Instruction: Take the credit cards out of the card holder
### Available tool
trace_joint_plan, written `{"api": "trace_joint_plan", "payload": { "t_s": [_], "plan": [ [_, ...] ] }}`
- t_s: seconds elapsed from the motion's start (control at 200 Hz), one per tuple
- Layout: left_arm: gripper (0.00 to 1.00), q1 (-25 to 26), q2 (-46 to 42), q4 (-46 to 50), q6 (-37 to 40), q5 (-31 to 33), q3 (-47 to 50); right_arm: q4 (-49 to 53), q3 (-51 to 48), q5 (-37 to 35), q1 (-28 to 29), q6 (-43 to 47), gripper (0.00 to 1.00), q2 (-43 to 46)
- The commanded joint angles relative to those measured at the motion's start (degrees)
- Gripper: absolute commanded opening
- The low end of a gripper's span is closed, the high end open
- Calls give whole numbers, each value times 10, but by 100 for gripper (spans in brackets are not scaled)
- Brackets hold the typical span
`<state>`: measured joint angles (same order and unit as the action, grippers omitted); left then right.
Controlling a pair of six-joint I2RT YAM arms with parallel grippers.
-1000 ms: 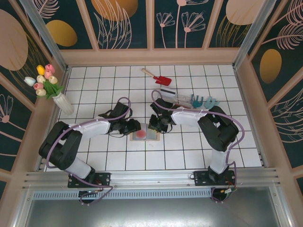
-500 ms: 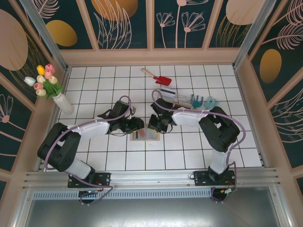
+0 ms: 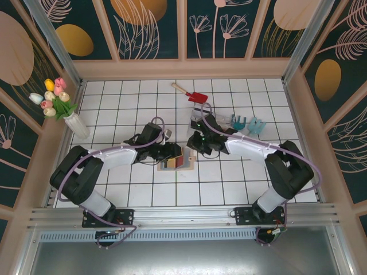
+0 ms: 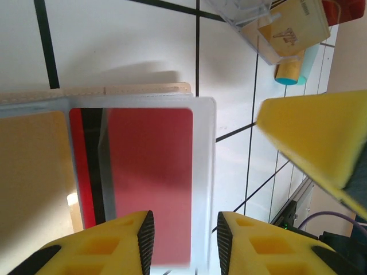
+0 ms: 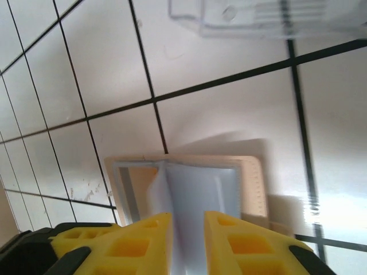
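Card holder [image 3: 182, 162] is laid open mid-tabletop, slightly toward the near edge, with a red card [image 4: 149, 183] seen in a clear pocket. A blue-grey leaf is near the right gripper [image 5: 188, 232], which is parted and clear of the holder. The left gripper [image 4: 183, 232] is poised over the card's edge, jaws narrowly parted, nothing seen gripped. Both arms are stretched forward and bent inward. A tray [image 3: 202, 117] is set just beyond.

On the white tiled desk [image 3: 114, 103], a white vase of pastel tulips [image 3: 74, 123] stands at left. A red toy shovel with wooden handle [image 3: 191, 93] lies upper centre, a clear plastic tray [image 3: 196, 120] below it, and teal toy garden tools [image 3: 246, 123] right of the tray.
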<state>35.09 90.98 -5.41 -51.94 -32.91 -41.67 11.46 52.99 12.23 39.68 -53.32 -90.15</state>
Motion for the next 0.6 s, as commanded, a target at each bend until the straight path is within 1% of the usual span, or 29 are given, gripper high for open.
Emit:
{"api": "trace_joint_plan", "payload": {
  "t_s": [0.0, 0.04, 0.065, 0.11, 0.14, 0.235, 0.35, 0.45, 0.595],
  "plan": [
    [37, 6, 18, -25, -13, -11, -11, -15, -22, -20, -10, -8, 24, 33],
    [36, 7, 22, -25, -14, -8, -11, -21, -24, -19, -11, 0, 24, 38],
    [34, 7, 23, -20, -14, 1, -13, -25, -25, -16, -10, 7, 24, 41],
    [28, 9, 13, -1, -19, 46, -14, -30, -23, -7, -10, 18, 24, 42],
    [26, 10, 0, 3, -20, 71, -11, -31, -20, 0, -10, 23, 25, 40],
    [28, 10, -29, 25, -9, 104, -11, -30, -9, 19, -2, 37, 24, 26],
    [27, 10, -30, 67, 0, 131, -13, -20, 9, 32, 14, 45, 22, -5],
    [26, 10, -27, 64, -5, 136, 1, 4, 32, 33, 28, 49, 19, -37],
    [25, 9, -17, 26, -21, 104, 15, 34, 47, 31, 38, 41, 18, -73]
  ]
}}
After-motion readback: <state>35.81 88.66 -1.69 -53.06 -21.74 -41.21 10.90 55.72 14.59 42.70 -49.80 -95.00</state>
